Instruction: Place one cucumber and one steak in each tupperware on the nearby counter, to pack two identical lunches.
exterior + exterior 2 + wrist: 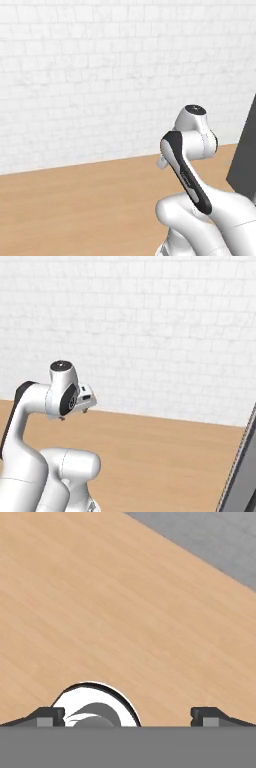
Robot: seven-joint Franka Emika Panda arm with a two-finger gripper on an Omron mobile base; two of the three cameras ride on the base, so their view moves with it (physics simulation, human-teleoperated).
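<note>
Nearest the cameras, the white arm [200, 210] rises at 5 o'clock in the left base view and at 7 o'clock in the right base view, bending at a dark-sided elbow and ending in a rounded wrist joint. From that wrist the gripper [86, 398] juts out a little, toward 3 o'clock in the right base view; in the left base view only a small pale corner of it peeks from behind the forearm at about the middle of the frame. In the hand view the gripper's two dark finger tips [47, 716] stand at 7 and 5 o'clock, spread wide apart with a white, dark-rimmed round part between them, over the boards.

Beyond the arm lies the light-brown wooden floor [75, 210], running across the lower half of both base views and filling most of the hand view, its grain slanting from 10 toward 4 o'clock there. At 3 o'clock in the left base view and 4 o'clock in the right base view, a flat dark grey panel [245, 155] stands upright with a slanted edge, cut off by the frame.

Farthest back, a white brick wall [150, 331] spans the whole upper half of both base views and meets the floor along a straight line; in the hand view there is a grey strip at 1 o'clock.

Where the cucumbers, steaks, tupperware and counter lie cannot be told from these views
</note>
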